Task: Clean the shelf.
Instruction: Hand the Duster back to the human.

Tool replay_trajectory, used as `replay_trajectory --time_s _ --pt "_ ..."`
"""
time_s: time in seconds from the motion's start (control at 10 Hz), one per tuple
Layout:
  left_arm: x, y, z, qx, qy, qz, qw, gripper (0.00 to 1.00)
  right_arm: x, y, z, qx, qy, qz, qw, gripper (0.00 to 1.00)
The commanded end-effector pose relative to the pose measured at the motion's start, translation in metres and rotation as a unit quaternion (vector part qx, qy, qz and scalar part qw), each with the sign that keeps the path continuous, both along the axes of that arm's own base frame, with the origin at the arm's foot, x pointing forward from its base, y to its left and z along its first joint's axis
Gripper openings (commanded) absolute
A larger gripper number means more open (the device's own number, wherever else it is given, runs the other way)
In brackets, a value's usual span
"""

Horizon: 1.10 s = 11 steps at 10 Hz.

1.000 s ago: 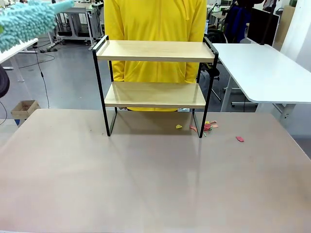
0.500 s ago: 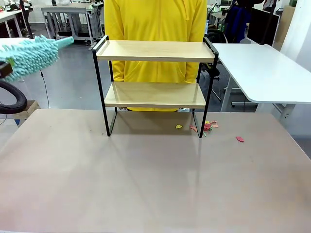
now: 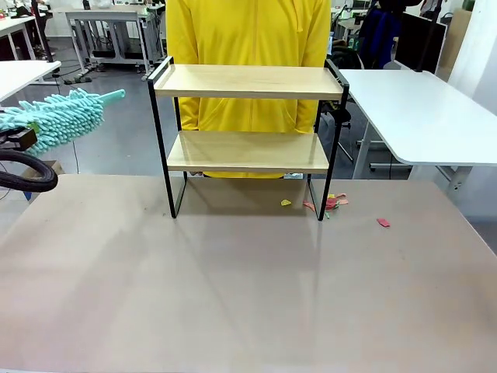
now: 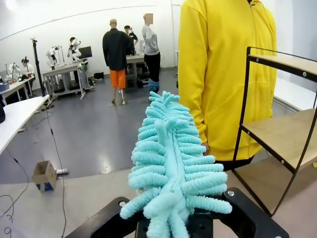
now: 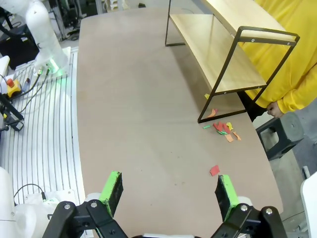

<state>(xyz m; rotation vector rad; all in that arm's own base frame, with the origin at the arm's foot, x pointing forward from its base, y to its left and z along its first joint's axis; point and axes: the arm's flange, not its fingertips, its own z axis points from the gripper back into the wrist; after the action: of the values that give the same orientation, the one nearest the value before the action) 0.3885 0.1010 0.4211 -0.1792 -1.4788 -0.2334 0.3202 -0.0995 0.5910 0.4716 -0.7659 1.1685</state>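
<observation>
The shelf (image 3: 248,81) stands at the far middle of the table, two light boards in a black frame, both boards bare. It also appears in the right wrist view as the shelf (image 5: 223,54) and at the right edge of the left wrist view as the shelf (image 4: 290,134). My left gripper (image 4: 171,225) is shut on a fluffy turquoise duster (image 4: 171,158). In the front view the duster (image 3: 58,116) hangs at the far left, well left of the shelf, tip toward it. My right gripper (image 5: 168,191) is open above the table's right side.
Small coloured paper scraps (image 3: 330,202) lie on the table by the shelf's right foot, with one red scrap (image 3: 384,222) farther right; the scraps (image 5: 223,128) also show from the right wrist. A person in a yellow top (image 3: 248,31) stands behind the shelf. A white table (image 3: 419,116) stands at right.
The duster has come down from the top left corner and moved slightly right, toward the shelf. Nothing else has moved.
</observation>
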Motion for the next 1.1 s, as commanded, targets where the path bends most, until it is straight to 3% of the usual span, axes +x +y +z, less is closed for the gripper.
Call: replay_trajectory --time_s 0.0,1.0 --pt "-0.0040 0.0007 0.0127 -0.005 -0.007 0.003 1.000 0.17 0.0007 -0.0009 0.0010 0.006 -0.012 0.008 1.000 1.00" --pt "-0.0040 0.0007 0.0127 -0.005 -0.007 0.003 1.000 0.17 0.0007 -0.0009 0.0010 0.006 -0.012 0.008 1.000 1.00"
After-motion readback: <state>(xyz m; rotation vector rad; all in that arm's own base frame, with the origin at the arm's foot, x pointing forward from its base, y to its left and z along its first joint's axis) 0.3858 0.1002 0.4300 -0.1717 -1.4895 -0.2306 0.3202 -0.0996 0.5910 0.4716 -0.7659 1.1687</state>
